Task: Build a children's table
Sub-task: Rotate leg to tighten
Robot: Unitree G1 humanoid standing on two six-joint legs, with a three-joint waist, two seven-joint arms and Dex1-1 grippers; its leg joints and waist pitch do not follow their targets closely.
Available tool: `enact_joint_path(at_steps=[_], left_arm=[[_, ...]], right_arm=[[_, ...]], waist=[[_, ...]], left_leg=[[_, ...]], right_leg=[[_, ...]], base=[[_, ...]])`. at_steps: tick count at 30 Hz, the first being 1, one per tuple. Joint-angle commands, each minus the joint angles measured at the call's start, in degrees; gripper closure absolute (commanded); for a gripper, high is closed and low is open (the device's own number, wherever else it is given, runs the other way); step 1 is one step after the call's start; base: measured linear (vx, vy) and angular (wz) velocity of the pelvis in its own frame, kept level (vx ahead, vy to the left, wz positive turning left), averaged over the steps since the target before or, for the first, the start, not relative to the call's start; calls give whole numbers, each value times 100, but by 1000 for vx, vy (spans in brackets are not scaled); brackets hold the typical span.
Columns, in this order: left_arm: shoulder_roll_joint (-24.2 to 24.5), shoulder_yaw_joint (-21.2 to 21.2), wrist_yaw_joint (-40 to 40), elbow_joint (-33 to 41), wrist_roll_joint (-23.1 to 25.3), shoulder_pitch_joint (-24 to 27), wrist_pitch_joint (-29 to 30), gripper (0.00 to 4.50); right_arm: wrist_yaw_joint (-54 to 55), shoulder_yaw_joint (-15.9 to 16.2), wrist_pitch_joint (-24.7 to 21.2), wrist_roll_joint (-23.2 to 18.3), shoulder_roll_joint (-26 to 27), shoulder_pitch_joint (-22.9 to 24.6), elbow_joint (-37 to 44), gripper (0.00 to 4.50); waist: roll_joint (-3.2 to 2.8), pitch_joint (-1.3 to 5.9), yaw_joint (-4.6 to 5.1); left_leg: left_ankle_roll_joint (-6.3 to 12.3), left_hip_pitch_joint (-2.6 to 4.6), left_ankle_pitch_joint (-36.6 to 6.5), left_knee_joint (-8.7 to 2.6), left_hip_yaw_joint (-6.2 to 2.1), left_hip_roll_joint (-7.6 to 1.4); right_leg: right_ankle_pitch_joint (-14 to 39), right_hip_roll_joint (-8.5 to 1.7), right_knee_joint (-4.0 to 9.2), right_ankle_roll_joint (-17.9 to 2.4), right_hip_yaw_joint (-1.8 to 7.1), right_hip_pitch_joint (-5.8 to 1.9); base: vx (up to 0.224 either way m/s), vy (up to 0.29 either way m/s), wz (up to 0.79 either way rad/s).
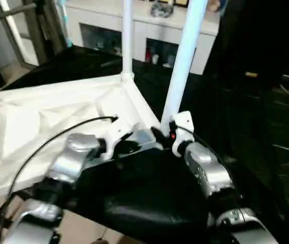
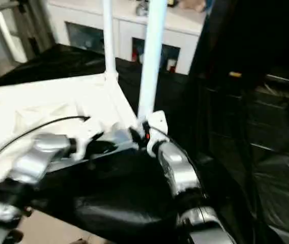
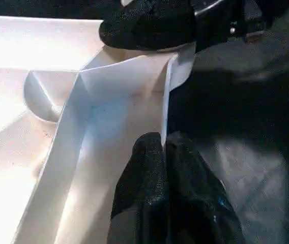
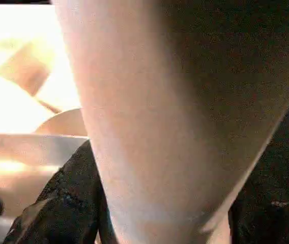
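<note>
While the table top (image 1: pixel 48 122) lies upside down on the black-draped desk (image 1: pixel 149 198), ribbed underside up, three white legs rise from its corner sockets: one at the far left corner, a far leg (image 1: pixel 127 35) at the corner toward the white cabinet (image 1: pixel 139 30), and a near leg (image 1: pixel 183 61) at the corner nearest the robot's right side. That near corner sits at the middle of the desk, close to both arms.

The left end effector (image 3: pixel 162 152) is closed to a narrow pinch on the thin raised rim of the top, just beside the near corner; in the left wrist view its two black fingers (image 3: pixel 144 168) sit on either side of that white edge. The likely reason is to pin the light plastic top so it cannot slide or tip while the leg is worked.

The right end effector (image 1: pixel 171 133) is at the base of the near leg, right above the socket. In the right wrist view the leg crosses close in front of the camera, with a black finger (image 4: pixel 63 203) against its side, so the jaws appear to be set around the tube at its width. Gripping low probably gives the best control for pressing or twisting it home.

By my judgement, three legs are standing, and seating this one is the step in hand.
</note>
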State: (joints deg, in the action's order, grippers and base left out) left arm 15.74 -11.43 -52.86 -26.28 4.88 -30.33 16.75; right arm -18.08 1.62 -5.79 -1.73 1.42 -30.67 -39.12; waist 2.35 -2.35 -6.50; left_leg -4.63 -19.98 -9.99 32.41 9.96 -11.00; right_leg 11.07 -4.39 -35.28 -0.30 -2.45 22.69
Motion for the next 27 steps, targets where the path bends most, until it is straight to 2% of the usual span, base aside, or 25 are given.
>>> enact_joint_path(at_steps=[1, 3, 5, 8, 9, 11, 12, 13, 15, 16, 19, 20, 24, 27], left_arm=[[-325, -3, 805, -269, 119, -250, 27, 450], [-406, -31, 773, -302, 103, -291, -66, 450], [-381, -87, 583, -279, 72, -303, -208, 450], [-179, -189, 112, -156, -17, -250, -378, 450], [-142, -201, 25, -134, -36, -240, -406, 450], [61, -285, -473, -18, -118, -171, -563, 450], [61, -285, -473, -18, -118, -171, -563, 450], [240, -359, -888, 79, -184, -102, -672, 450], [311, -384, -1055, 113, -213, -76, -714, 450], [456, -443, -1420, 208, -313, -13, -778, 450], [599, -502, -1718, 287, -384, 42, -872, 450], [629, -508, -1770, 289, -395, 48, -899, 450], [740, -490, -2071, 309, -509, 71, -944, 450], [745, -480, -2103, 311, -511, 65, -937, 450]], right_arm=[[-285, 585, -117, 336, 374, 87, -403, 182], [-588, 574, -38, 224, 403, 48, -447, 182], [-883, 546, 8, 89, 395, 38, -374, 112], [-1247, 786, 286, 128, 193, 77, -199, 110], [-1340, 832, 330, 131, 150, 93, -155, 110], [-1945, 945, 378, 4, -70, 203, 109, 110], [-1945, 945, 378, 4, -70, 203, 109, 110], [-2363, 991, 337, -119, -243, 295, 343, 110], [-2506, 999, 330, -152, -313, 327, 425, 110], [-2836, 994, 291, -218, -469, 400, 599, 110], [-3189, 1011, 214, -300, -647, 477, 779, 110], [-3299, 1015, 194, -316, -696, 499, 826, 110], [-4154, 1229, -152, -528, -1113, 710, 1317, 110], [-4349, 1326, -180, -527, -1248, 772, 1442, 110]], waist=[[0, 273, -8], [-4, 283, -22], [-30, 286, -33], [-35, 292, -14], [-61, 292, -21], [-42, 303, 3], [-32, 314, -17], [-40, 329, -6], [-34, 339, 9], [-33, 343, 6], [-45, 336, 4], [-56, 307, -13], [-56, 290, -64], [-44, 292, -101]], left_leg=[[-87, 24, -1441, -401, -40, -175], [-43, 14, -1391, -400, -43, -172], [-23, 11, -1388, -407, -48, -178], [-34, -2, -1489, -420, -64, -187], [-38, 3, -1478, -418, -65, -185], [-25, -19, -1392, -411, -62, -180], [50, -23, -1292, -390, -56, -177], [111, -17, -1114, -376, -51, -177], [231, -30, -854, -348, -35, -172], [287, -22, -804, -337, -32, -171], [346, -13, -840, -338, -26, -190], [298, -6, -1034, -359, -21, -204], [168, 19, -1351, -386, -25, -231], [141, 15, -1361, -379, -22, -226]], right_leg=[[1291, -378, 453, -943, 243, -212], [1340, -381, 456, -878, 239, -217], [1286, -371, 452, -870, 234, -212], [1285, -372, 451, -866, 221, -223], [1264, -372, 454, -874, 220, -220], [1079, -365, 430, -925, 220, -241], [880, -360, 411, -936, 221, -261], [542, -355, 376, -1025, 221, -263], [68, -340, 330, -1158, 213, -276], [-51, -342, 323, -1234, 205, -280], [-16, -345, 322, -1326, 197, -266], [273, -337, 348, -1341, 196, -250], [724, -346, 385, -1242, 201, -239], [805, -366, 391, -1220, 211, -236]], base=[[0, 0, 0], [0, 0, 0], [0, 0, 0], [0, 0, 0], [0, 0, 0], [0, 0, 0], [0, 0, 0], [0, 0, 0], [0, 0, 0], [0, 0, 0], [0, 0, 0], [0, 0, 0], [0, 0, 0], [0, 0, 0]])
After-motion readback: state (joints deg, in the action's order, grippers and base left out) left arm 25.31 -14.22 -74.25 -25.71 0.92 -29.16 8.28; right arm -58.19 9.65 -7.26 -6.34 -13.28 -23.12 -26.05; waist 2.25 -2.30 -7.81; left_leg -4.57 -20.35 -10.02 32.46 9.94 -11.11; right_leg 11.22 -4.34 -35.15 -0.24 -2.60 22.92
